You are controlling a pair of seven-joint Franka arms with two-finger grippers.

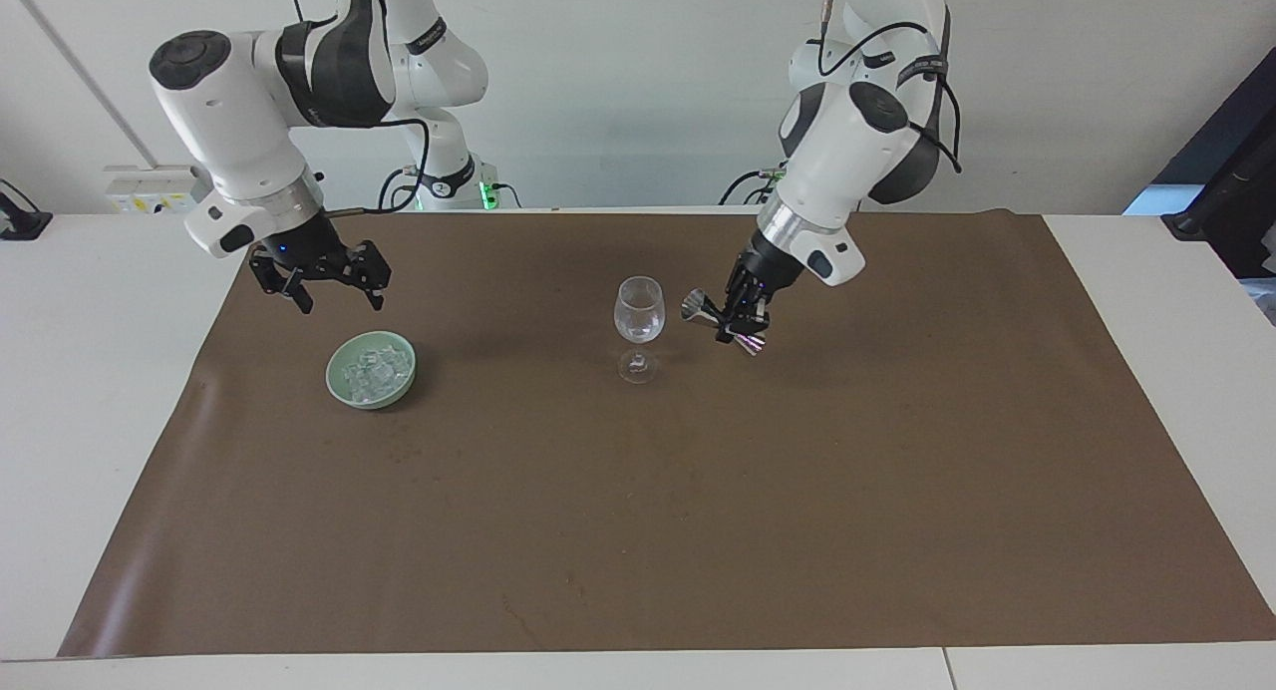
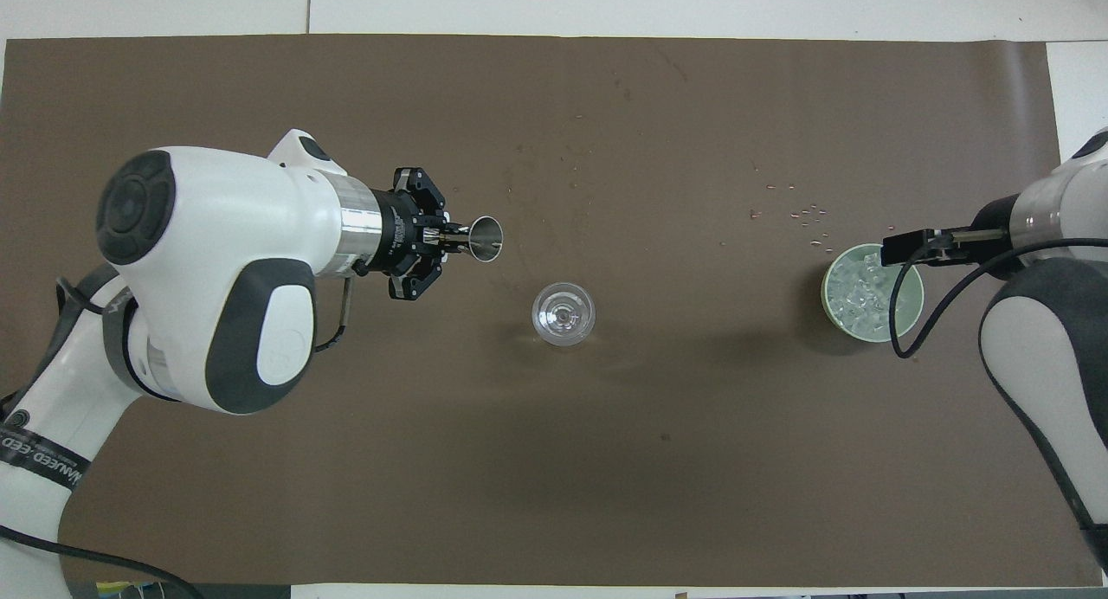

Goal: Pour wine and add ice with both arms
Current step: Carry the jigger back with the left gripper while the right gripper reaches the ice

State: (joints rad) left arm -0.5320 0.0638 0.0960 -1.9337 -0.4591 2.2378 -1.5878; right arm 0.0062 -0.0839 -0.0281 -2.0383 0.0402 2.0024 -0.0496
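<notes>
Two grippers in play. Centre-right of the facing view, the left gripper [image 1: 740, 321] is pinched tight on the waist of a steel jigger [image 1: 723, 323], tilted, just beside the wine glass [image 1: 639, 311] but clear of it. That jigger looks stiff, light and slick, so the narrow waist seems the sensible place to clamp it. Over at upper left of the same view, the right gripper [image 1: 324, 281] hangs with fingers spread wide, holding nothing, above the brown mat [image 1: 698, 530] just past the rim of the green bowl [image 1: 339, 381].

In that bowl sits the ice [image 1: 374, 371]: small clear cubes, likely wet, slippery and hard. My read is that one cube should be taken across two flat faces, gently, or it may squirt out.

Count: one wine glass at mid-frame, one jigger, one bowl, a heap of cubes too jumbled to number, and a scatter of tiny bits [image 2: 805, 214] on the mat at upper right of the overhead view.
</notes>
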